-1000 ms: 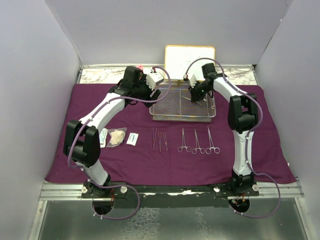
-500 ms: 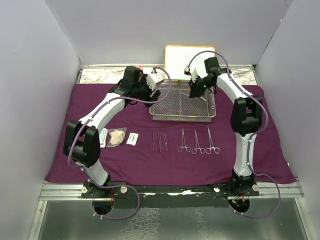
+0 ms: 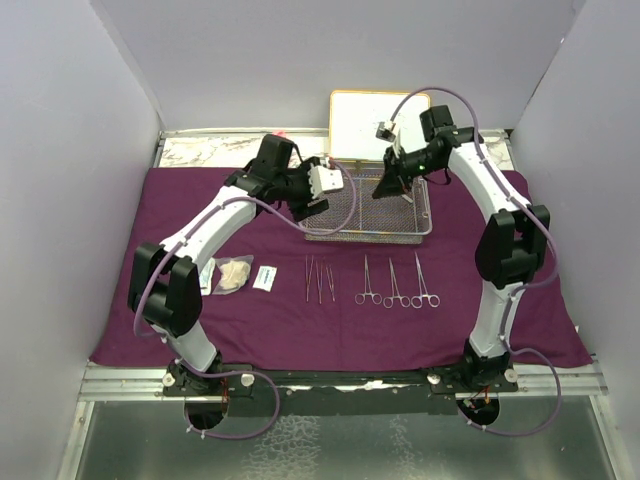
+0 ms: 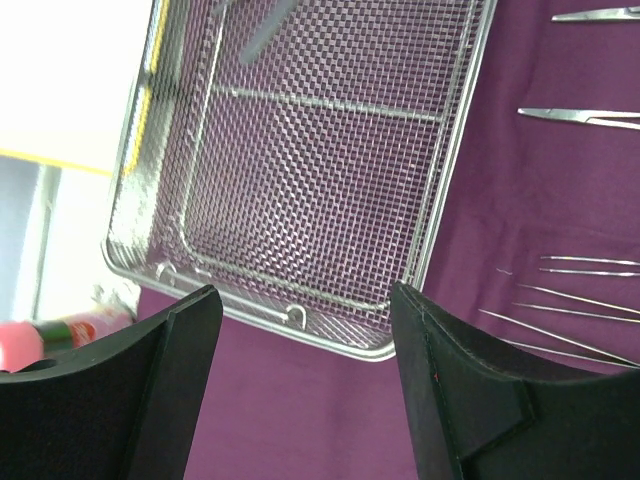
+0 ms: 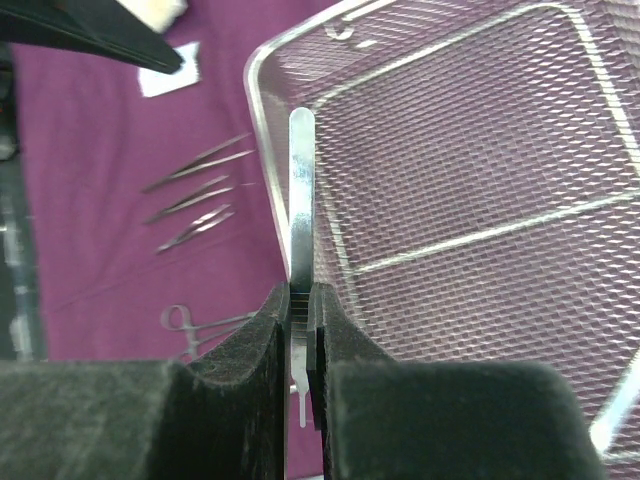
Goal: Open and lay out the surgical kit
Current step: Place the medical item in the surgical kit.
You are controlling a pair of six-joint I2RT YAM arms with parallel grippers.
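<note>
The purple cloth wrap (image 3: 420, 330) lies flat, the mesh tray (image 3: 360, 222) at its 12 o'clock, forceps (image 3: 318, 280) and clamps (image 3: 397, 285) at the tray's 6. The left gripper (image 4: 305, 335) hangs wide and empty over the tray's 9 o'clock edge. The right gripper (image 5: 300, 300) pinches a flat steel handle (image 5: 301, 170) above the tray. So slim a pinch could let it swivel or drop onto the mesh. Only the right wrist view shows that pinch; only the top view shows the layout.
</note>
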